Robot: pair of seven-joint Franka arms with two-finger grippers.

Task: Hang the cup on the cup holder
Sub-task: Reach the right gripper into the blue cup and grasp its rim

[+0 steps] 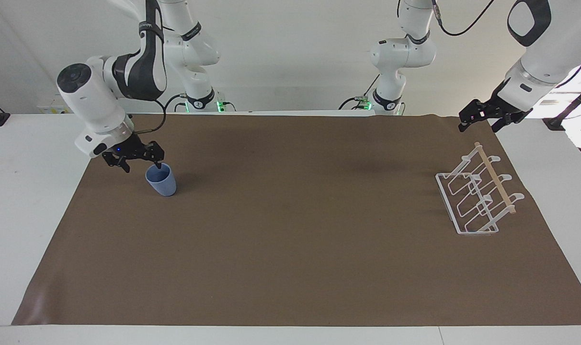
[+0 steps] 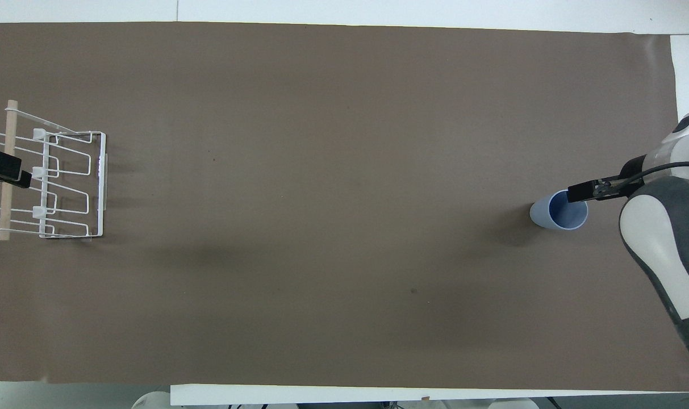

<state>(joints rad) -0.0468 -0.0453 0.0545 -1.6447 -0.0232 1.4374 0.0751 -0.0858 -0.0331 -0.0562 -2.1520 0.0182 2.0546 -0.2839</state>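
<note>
The light-blue cup (image 1: 162, 182) stands upright on the brown mat toward the right arm's end of the table; it also shows in the overhead view (image 2: 553, 215). My right gripper (image 1: 142, 165) is open and above the cup, with its fingertips still a little over the rim. In the overhead view the right gripper (image 2: 583, 191) overlaps the cup's mouth. The white wire cup holder (image 1: 468, 201) with its wooden dowel stands at the left arm's end (image 2: 71, 183). My left gripper (image 1: 479, 125) is open, waiting in the air over the holder's dowel edge (image 2: 0, 170).
A brown mat (image 1: 290, 249) covers most of the white table (image 1: 31, 191). The two arms' bases stand at the robots' edge of the table.
</note>
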